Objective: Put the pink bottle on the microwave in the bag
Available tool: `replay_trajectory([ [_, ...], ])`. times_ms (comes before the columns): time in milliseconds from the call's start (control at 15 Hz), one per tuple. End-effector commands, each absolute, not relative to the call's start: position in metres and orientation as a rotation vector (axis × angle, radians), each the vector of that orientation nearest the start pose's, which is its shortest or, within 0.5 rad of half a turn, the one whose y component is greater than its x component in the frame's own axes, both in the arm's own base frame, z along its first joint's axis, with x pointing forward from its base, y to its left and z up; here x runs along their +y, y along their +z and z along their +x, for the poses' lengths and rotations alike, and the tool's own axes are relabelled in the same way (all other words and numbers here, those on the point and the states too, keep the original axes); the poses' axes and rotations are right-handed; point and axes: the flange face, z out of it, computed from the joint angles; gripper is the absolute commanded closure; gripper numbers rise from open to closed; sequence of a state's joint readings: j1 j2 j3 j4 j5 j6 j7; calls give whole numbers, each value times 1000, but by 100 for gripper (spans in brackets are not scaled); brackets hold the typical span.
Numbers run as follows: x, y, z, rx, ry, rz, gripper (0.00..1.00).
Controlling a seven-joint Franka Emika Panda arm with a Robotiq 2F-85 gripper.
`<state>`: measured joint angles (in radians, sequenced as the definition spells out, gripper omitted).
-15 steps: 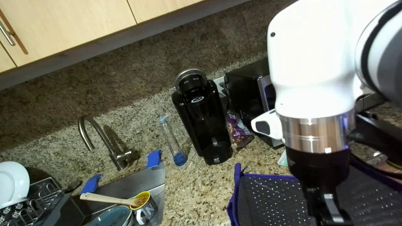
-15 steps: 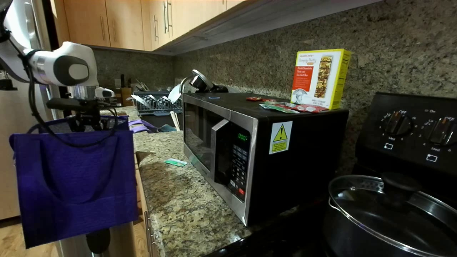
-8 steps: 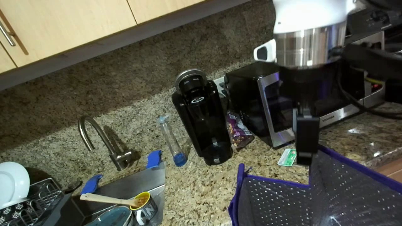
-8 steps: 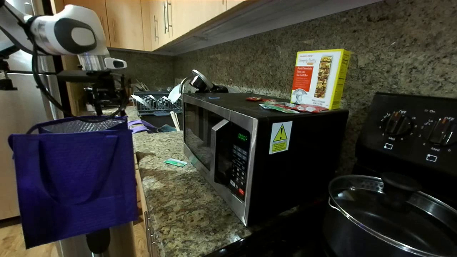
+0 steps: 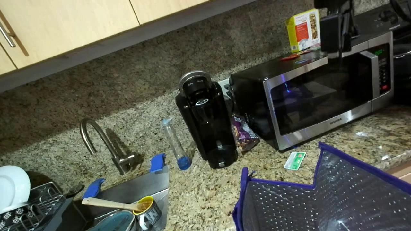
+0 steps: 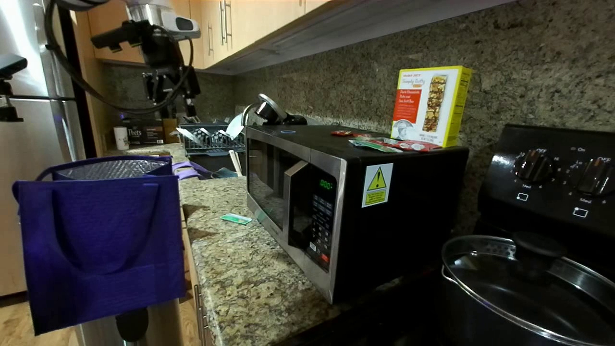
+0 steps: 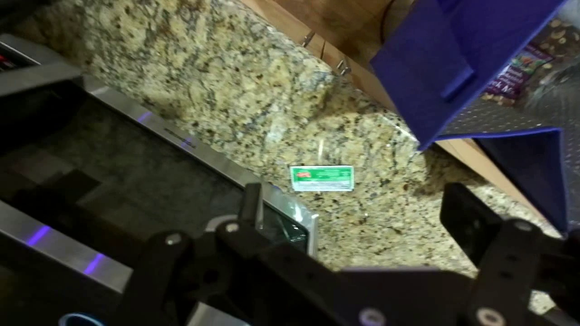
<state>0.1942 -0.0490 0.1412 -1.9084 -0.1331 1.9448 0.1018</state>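
Since no pink bottle shows on the microwave [image 5: 305,102] or in the visible part of the bag [image 6: 101,230], can't tell if transfer's done or pending; gripper [image 7: 355,206] spread apart, empty.

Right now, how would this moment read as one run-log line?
tool: open, holding nothing | bag: open, snack pack inside | microwave: box on top | pink bottle: not seen

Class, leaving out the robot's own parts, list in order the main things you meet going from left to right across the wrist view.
Microwave → green-and-white packet → purple bag.
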Motion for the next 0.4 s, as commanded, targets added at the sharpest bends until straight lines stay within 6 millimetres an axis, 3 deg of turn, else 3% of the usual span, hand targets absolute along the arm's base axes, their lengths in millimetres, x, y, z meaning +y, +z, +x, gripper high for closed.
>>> replay_trajectory([
  [0, 123, 530, 549, -154, -68, -3235, 0],
  [133, 98, 521, 562, -61, -37, -3194, 0],
  [200, 107, 529, 549, -168, -100, -3224, 0],
  [333, 92, 519, 559, -110, -68, -3211, 0],
])
